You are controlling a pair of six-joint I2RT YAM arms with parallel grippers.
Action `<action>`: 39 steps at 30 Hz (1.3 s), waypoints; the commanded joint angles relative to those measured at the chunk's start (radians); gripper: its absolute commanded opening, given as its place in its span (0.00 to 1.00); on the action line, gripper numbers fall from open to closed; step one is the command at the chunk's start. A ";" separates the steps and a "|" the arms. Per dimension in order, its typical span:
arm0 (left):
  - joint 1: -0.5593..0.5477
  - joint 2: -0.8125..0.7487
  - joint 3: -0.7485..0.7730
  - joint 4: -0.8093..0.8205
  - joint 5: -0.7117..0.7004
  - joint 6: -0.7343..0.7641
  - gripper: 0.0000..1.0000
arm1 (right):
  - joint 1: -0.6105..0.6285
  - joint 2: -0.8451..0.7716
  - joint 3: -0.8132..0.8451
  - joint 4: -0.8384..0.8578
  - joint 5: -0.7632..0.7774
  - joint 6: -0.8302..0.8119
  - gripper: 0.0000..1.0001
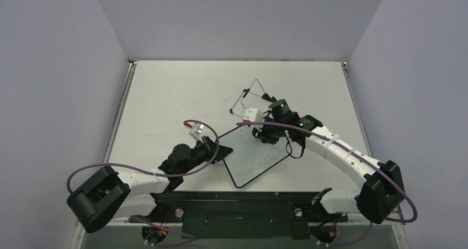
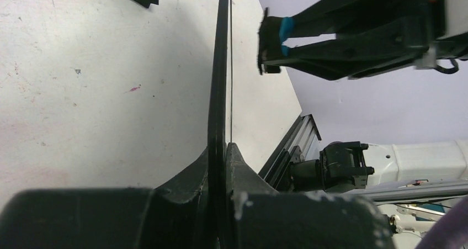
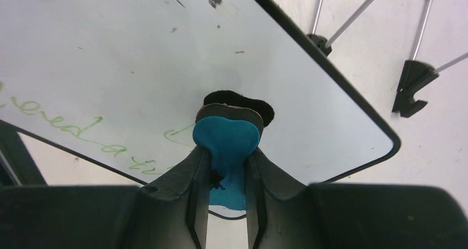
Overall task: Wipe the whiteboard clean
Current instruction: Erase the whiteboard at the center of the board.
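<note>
Left fingers (image 2: 225,152): closed tight on the whiteboard (image 1: 255,156) at its left corner, one finger on each face. The left wrist view looks straight along the black frame.

Whiteboard: held up above the bench (image 1: 165,94) in front of the arm bases, turned diagonally. Its long axis appears to run from near-left to far-right. It does not lie flat on the bench; the held corner is well clear of it.

Green writing (image 1: 257,166): one line along the near long edge, not yet wiped.

Right fingers (image 3: 227,149): pinched on the blue-and-black eraser (image 3: 227,133), black pad facing the board. They sit over the far part of the board, near its far corner.

Key relation: the writing lies on the near side of the eraser, towards the bases, and runs with the long axis. My judgement is that the stroke must come back towards the robot and then sweep along that edge. The right arm has the tool; the left only holds up the board.

Views: the right wrist view shows the pad against bare white, with the script off to its left and a soft shadow under the pad. I cannot tell if the pad is touching the board. The left wrist view gives the side profile, with the pad close to the face. Only the top view shows the whole layout.

Wire easel (image 1: 253,97): on the bench just beyond the board's far corner.
</note>
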 commanded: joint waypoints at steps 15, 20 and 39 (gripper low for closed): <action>-0.002 -0.030 0.035 0.135 0.033 -0.015 0.00 | 0.218 0.054 -0.010 -0.090 0.053 -0.167 0.00; -0.002 -0.027 0.037 0.135 0.039 -0.018 0.00 | 0.183 0.036 -0.032 0.090 0.224 0.009 0.00; 0.002 -0.013 0.038 0.136 0.056 -0.005 0.00 | 0.082 0.034 -0.047 0.079 0.101 0.006 0.00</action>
